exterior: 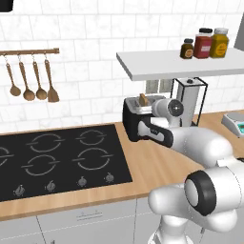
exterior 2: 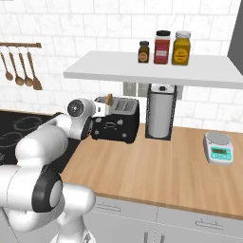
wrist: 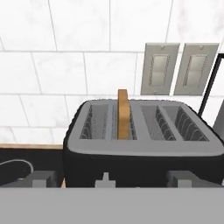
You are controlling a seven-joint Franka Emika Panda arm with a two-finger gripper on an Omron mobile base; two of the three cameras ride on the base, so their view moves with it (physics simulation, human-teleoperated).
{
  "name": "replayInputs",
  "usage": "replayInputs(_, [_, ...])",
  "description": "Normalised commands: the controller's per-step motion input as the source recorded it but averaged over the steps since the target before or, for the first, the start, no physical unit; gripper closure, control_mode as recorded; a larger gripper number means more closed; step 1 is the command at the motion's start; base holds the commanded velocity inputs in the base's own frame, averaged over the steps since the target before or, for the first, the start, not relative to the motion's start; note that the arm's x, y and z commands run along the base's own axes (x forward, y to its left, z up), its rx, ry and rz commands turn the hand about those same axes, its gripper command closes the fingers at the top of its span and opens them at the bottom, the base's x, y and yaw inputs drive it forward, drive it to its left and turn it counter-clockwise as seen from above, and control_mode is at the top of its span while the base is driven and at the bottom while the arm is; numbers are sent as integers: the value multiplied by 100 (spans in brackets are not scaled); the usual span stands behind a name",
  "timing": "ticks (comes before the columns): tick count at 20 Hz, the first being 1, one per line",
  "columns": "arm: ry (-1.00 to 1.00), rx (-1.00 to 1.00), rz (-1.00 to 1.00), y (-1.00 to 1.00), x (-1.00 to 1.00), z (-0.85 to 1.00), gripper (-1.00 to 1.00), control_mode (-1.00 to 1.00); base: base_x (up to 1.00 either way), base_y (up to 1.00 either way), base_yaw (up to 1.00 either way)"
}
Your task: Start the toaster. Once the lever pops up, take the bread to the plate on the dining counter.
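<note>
White-tiled kitchen, wooden desk (exterior 2: 156, 163). Toaster (exterior 2: 116, 121) against wall, bread (wrist: 124, 114) standing upright in slot. Gripper (wrist: 105, 180) spread, close before toaster front. Bread not yet lifted; transfer to plate pending.

Toaster (wrist: 144, 162) black, silvery slotted top. Bread (wrist: 124, 114) tan-brown. Tabletop (exterior 2: 156, 166) light wood grain. Wall tiles (exterior: 86, 28) white marble.

Black hob (exterior: 57, 159) set into wood bench (exterior 2: 156, 173). Four wooden utensils (exterior: 31, 81) hang from wall rail. White shelf (exterior 2: 152, 71) carries three jars (exterior 2: 163, 47). Paper-towel holder (exterior 2: 161, 114) below shelf; kitchen scale (exterior 2: 219, 148) at right. Two wall switches (wrist: 179, 68).
</note>
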Motion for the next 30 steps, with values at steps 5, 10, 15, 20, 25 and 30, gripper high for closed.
replayInputs(5, [-6, 0, 0, 0, 24, 0, -100, -100, 0, 0, 0])
replayInputs(10, [-2, 0, -1, -14, 7, -3, -100, -100, 0, 0, 0])
replayInputs(15, [2, 0, -1, -2, -1, -20, -100, -100, 0, 0, 0])
replayInputs(20, [8, 0, 0, 0, 0, -31, -100, -100, 0, 0, 0])
replayInputs(25, [6, 0, 0, 0, 0, -17, -100, -100, 0, 0, 0])
replayInputs(30, [1, 0, 0, -2, 1, -21, -100, -100, 0, 0, 0])
